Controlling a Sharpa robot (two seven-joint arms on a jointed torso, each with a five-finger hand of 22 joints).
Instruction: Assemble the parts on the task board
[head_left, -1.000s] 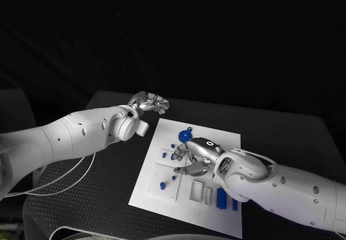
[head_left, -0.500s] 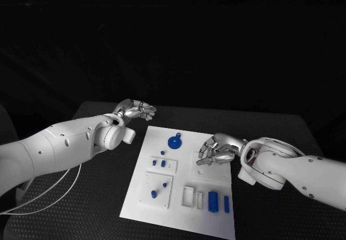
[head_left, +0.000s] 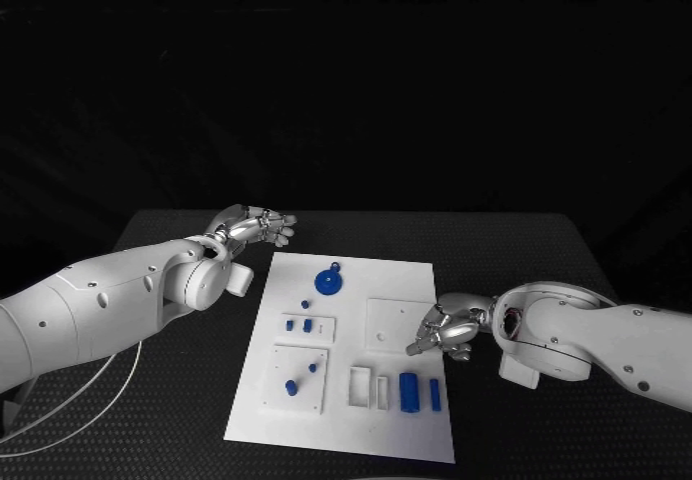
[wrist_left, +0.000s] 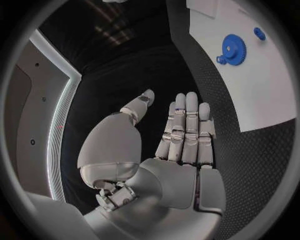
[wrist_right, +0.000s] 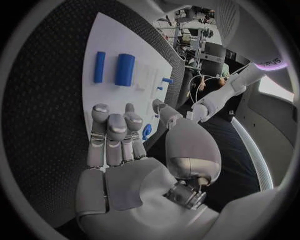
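The white task board (head_left: 384, 274) lies in the middle of the black table. A blue gear (head_left: 329, 281) sits at its far end, several small blue pegs (head_left: 309, 324) stand on the left side, and two blue blocks (head_left: 408, 390) lie near the front. My left hand (head_left: 257, 224) hovers off the board's far left corner, fingers straight, holding nothing. My right hand (head_left: 447, 331) is at the board's right edge, fingers loosely bent and empty. The left wrist view shows the left hand (wrist_left: 182, 145), the board (wrist_left: 256, 85) and the gear (wrist_left: 233, 49). The right wrist view shows the right hand (wrist_right: 119, 145) and the blocks (wrist_right: 125, 69).
White recessed plates (head_left: 395, 322) and narrow slots (head_left: 359, 385) are set into the board. Black table surface (head_left: 519, 250) runs around it on all sides. My left arm (wrist_right: 219, 97) appears beyond the board in the right wrist view.
The camera has shifted. My right hand has drawn back from the middle of the board to its right edge, empty. My left hand stays off the far left corner.
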